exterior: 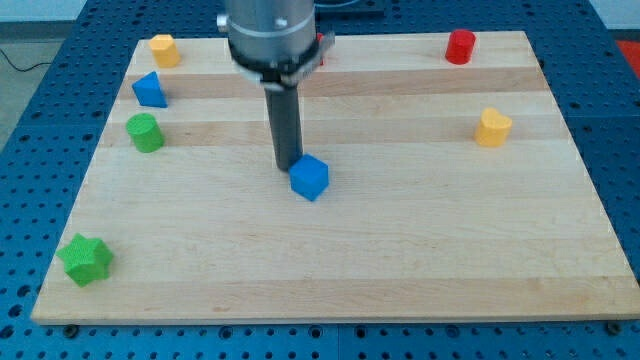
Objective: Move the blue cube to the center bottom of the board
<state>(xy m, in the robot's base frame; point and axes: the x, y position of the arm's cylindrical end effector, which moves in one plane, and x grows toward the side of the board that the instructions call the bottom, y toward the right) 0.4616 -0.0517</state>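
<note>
We are holding our tool, a straight dark rod with no jaws to spread or press together, upright over the middle of the desk [330,260], and it is pinching nothing. Our tip [288,165] is sitting at the blue cube's [310,178] upper left side, touching it or just short of touching; we cannot tell which. The blue cube is lying near the middle of the desk, turned so one corner is pointing toward the bottom edge, and it is standing well apart from that edge.

Along the left edge, three blocks are standing in a loose column. A yellow block [164,49], whose shape we cannot make out exactly, is sitting in the top left corner. Below it a blue block [149,90] with a pointed top is resting, and just below that a green cylinder [144,132] is standing upright. A green star-shaped block [85,259] is lying near the bottom left corner, well apart from the others.

Near the top right corner a red cylinder [460,47] is standing. Below it, toward the right edge, a yellow block [492,128] with a rounded top is sitting alone. Another red piece [322,44] is peeking out behind the arm's housing at the top edge, mostly hidden.
</note>
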